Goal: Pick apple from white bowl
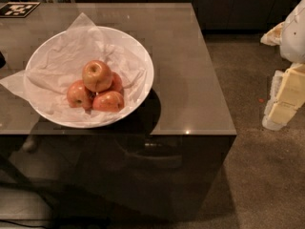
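The white bowl point(141, 56) stands on the left half of the table, lined with crumpled white tissue paper. The apple point(97, 75), golden yellow-orange with a dark stem dimple, sits on top of three redder apples point(108, 101) in the middle of the bowl. My gripper point(286, 97), pale yellow and white, hangs at the right edge of the camera view, over the carpet beyond the table's right edge. It is far to the right of the bowl and holds nothing that I can see. Part of my white arm point(296, 32) shows above it.
The bowl rests on a glossy brown table point(190, 80), whose front edge runs just below the bowl and whose right edge lies well right of mid-view. A black-and-white marker tag point(18, 9) lies at the back left corner. Carpet point(257, 166) lies to the right, with dark cabinets behind.
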`<state>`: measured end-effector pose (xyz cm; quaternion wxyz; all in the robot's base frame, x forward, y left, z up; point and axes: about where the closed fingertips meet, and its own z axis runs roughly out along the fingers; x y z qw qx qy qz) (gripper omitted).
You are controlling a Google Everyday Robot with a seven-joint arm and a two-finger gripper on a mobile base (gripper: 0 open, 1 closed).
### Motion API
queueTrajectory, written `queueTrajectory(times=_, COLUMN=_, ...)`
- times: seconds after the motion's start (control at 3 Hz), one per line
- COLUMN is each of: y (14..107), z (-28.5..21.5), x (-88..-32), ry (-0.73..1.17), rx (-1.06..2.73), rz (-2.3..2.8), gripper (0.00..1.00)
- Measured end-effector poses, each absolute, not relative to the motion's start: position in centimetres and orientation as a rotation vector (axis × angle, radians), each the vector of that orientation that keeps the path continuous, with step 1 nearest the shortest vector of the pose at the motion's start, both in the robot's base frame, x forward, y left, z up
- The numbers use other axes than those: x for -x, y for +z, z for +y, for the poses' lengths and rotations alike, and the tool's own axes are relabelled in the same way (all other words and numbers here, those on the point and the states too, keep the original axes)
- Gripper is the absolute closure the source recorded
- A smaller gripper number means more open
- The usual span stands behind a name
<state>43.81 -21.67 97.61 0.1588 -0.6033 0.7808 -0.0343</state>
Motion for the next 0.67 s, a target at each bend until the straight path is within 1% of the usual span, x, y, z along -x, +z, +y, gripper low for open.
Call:
queueTrajectory(times=0.33, y=97.6, z=-21.6, x=-43.8, ry=-0.097, rx=1.726, rz=2.231, gripper=0.0)
queueTrajectory(times=0.67, y=97.8, z=-19.3, x=-44.1, ry=-0.039, rx=1.775, rz=2.192, gripper=0.0)
